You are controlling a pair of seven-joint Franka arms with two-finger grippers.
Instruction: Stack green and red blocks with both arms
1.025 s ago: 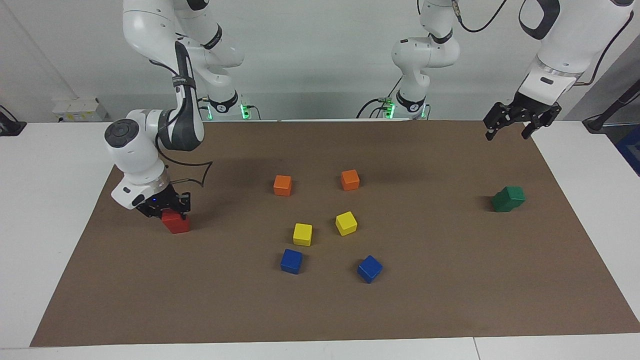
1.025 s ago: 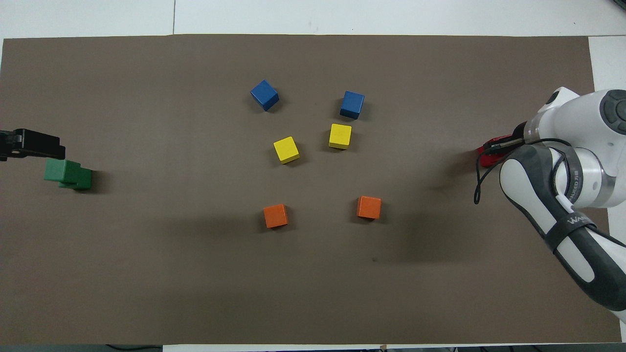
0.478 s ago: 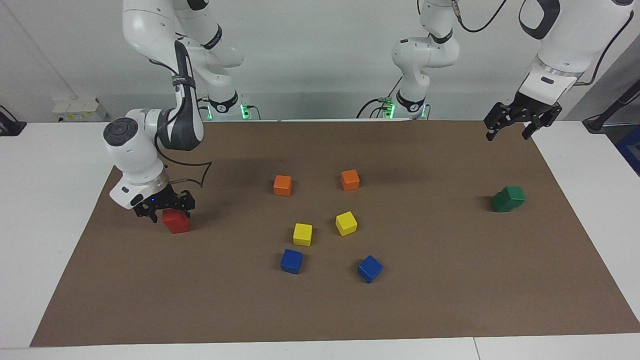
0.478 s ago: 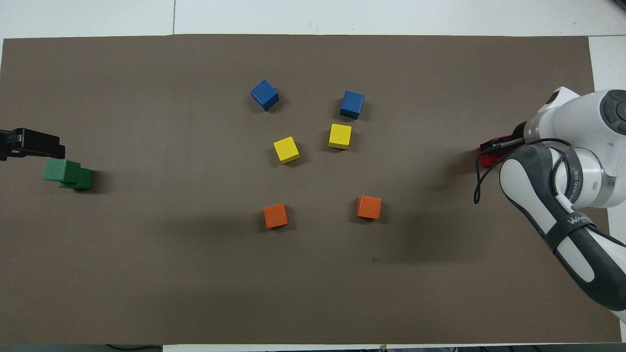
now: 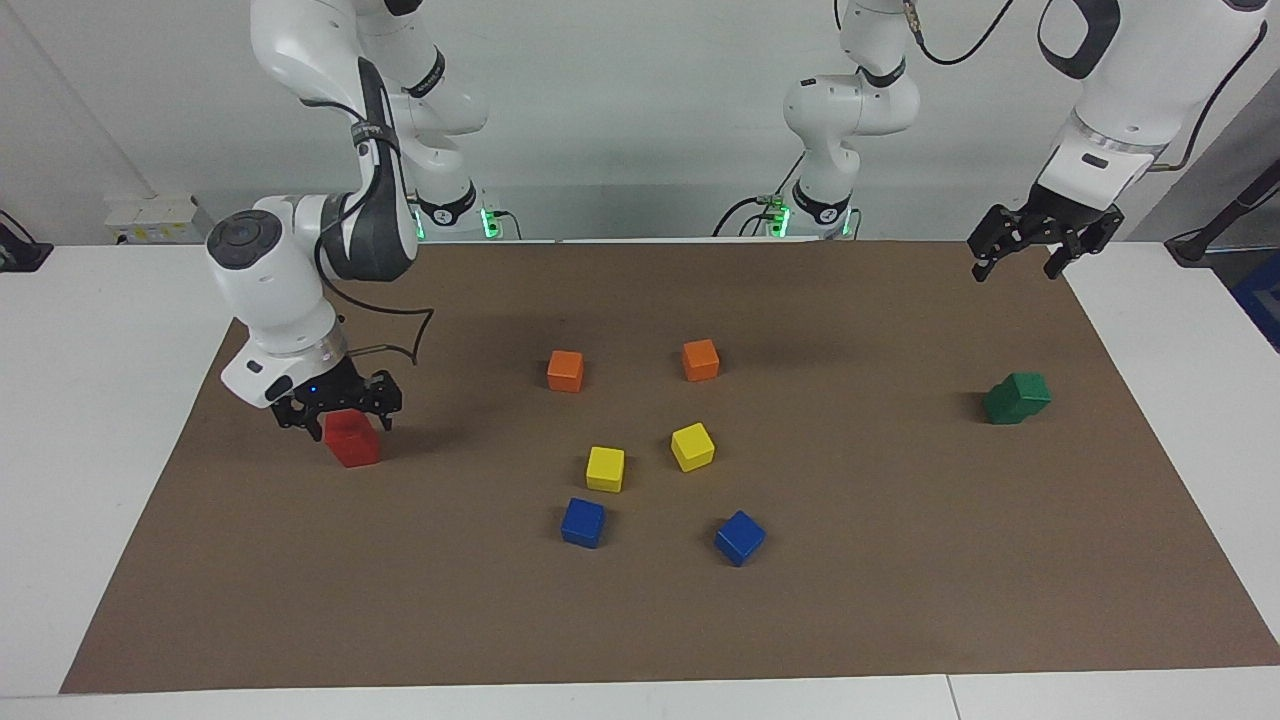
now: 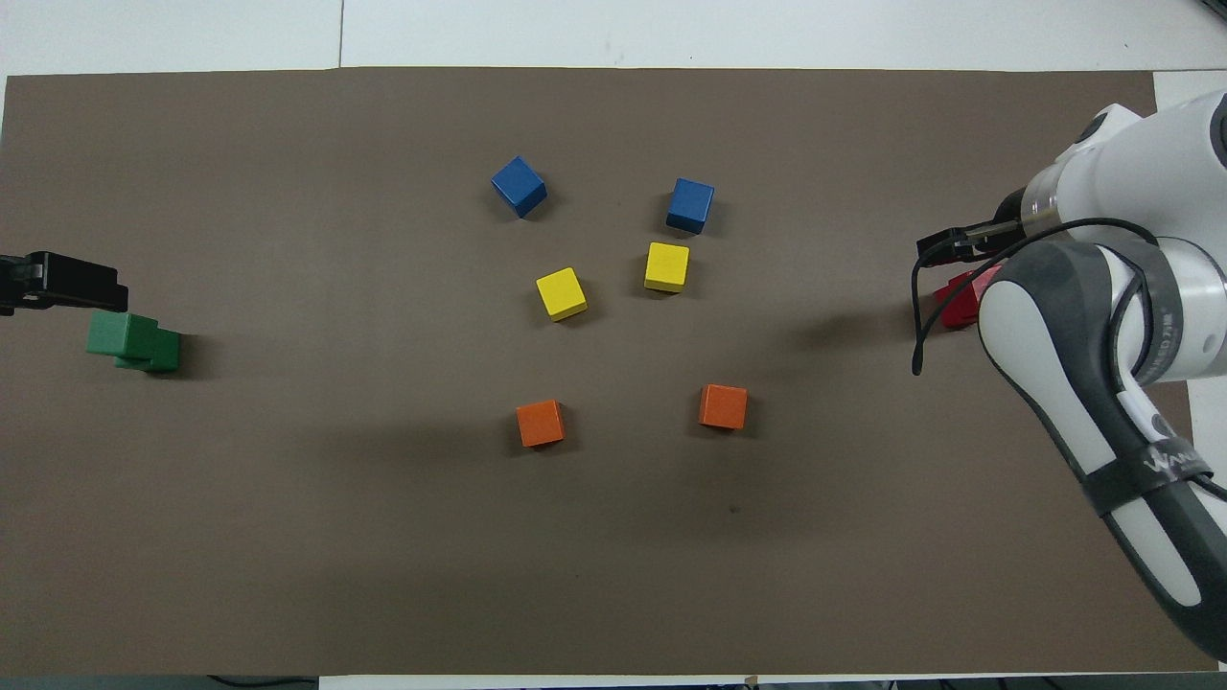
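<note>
Around: two orange cubes, two yellow cubes and two blue cubes sit mid-mat, well apart from both stacks
Green blocks: stacked crookedly at the left arm's end
Red blocks: stacked at the right arm's end; half hidden by the arm from overhead
Right gripper: fingers spread, just over the red stack; it let go and lifted since a second ago
Left gripper: fingers apart, up over the mat's edge, waiting
</note>
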